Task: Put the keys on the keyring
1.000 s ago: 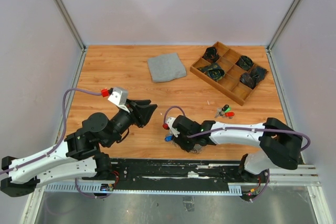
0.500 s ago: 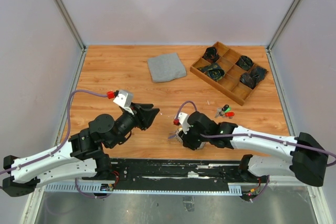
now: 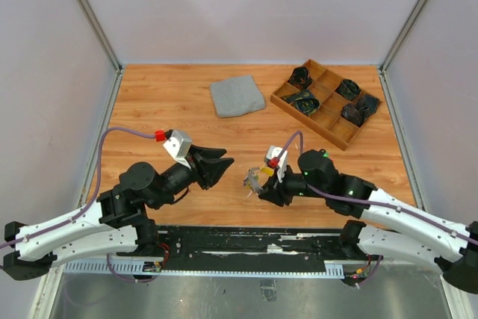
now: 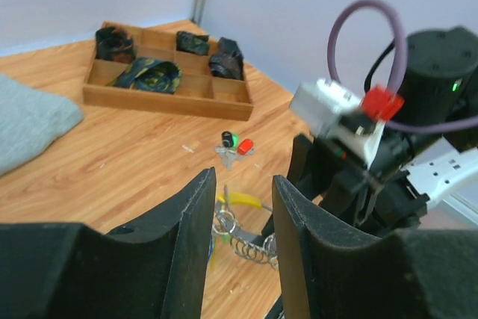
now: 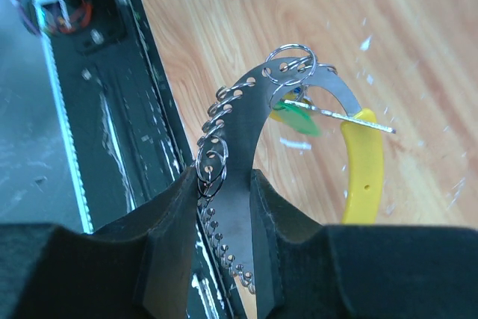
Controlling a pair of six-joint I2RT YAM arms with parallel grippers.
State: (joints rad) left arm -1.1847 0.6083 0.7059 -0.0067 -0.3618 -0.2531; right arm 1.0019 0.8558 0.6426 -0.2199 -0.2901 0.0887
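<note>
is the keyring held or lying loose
Held. The keyring is pinched between the fingers of the right gripper, and its curved metal band sticks out past them above the wooden table.

Between the black fingers of the right gripper [image 5: 218,192], the keyring [image 5: 246,106] is bright silver, dotted with a row of small holes along its edge. It runs into a yellow band [image 5: 366,162], and a key [image 5: 300,122] beside it has a green head. Beyond the black left gripper [image 4: 243,181], keys [image 4: 235,144] with green and red heads lie on the orange-brown, grained table [image 4: 134,162]. Farther off are a grey cloth [image 4: 30,125] and a tan wooden tray [image 4: 164,102] of dark rags [image 4: 146,74] mottled green and yellow. The arms [image 3: 75,229] are white with black joints, purple cables [image 3: 112,131] and red plugs [image 3: 159,136].
</note>
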